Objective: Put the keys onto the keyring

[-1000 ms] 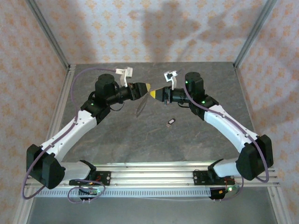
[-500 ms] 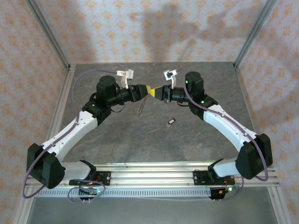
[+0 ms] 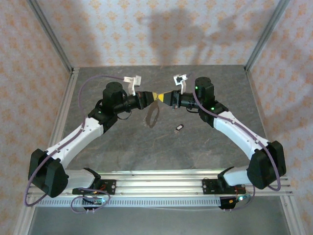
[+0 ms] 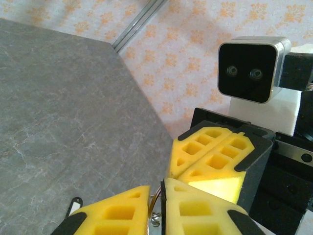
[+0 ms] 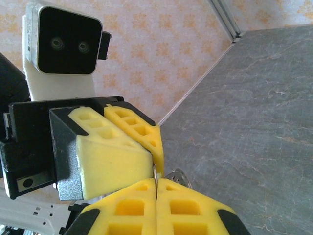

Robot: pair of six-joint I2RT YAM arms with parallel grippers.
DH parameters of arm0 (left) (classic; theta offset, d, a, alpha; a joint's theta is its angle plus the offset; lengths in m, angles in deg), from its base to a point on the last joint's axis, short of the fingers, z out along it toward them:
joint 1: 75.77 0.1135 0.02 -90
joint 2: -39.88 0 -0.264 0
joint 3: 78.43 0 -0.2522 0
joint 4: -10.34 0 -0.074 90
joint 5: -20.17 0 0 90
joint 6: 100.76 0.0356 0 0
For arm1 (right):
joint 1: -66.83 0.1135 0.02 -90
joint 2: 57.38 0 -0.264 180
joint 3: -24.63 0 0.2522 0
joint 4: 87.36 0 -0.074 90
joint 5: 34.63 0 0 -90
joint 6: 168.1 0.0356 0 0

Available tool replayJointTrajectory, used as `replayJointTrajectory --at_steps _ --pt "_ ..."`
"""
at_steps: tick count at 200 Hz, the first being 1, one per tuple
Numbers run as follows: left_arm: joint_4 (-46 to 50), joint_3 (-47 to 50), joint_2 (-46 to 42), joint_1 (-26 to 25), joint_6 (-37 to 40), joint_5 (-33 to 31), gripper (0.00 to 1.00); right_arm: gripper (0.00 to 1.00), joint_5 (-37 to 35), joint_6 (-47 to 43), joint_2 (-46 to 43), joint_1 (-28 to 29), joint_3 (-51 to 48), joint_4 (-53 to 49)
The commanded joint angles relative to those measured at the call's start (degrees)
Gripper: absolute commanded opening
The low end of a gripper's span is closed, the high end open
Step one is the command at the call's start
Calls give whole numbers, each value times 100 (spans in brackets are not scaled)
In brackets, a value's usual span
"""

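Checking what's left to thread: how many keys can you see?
1: the key lies on the table, right of centre. Others may be hidden.

The top camera looked down from behind the arms [image 3: 78, 134] over the whole table [image 3: 127, 147]. Each wrist camera [image 4: 249, 71] sat close behind its fingers [image 4: 195, 215]: left faced the right gripper [image 4: 177, 164], right the left gripper [image 5: 151, 151]. All shared that meeting.

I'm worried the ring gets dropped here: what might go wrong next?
The left gripper and right gripper meet tip to tip, both seemingly pinching the thin keyring; uneven pulling might slip or bend it. The key lies on the table, apart from both; fetching it leaves the ring on one pinch.
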Motion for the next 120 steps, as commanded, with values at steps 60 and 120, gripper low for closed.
replayJointTrajectory --at_steps 60,120 --pt "-324 37 -78 -239 186 434 25 0 -17 241 93 27 -95 614" --pt "-243 28 252 -324 342 307 0 0 -69 361 206 27 -435 854"
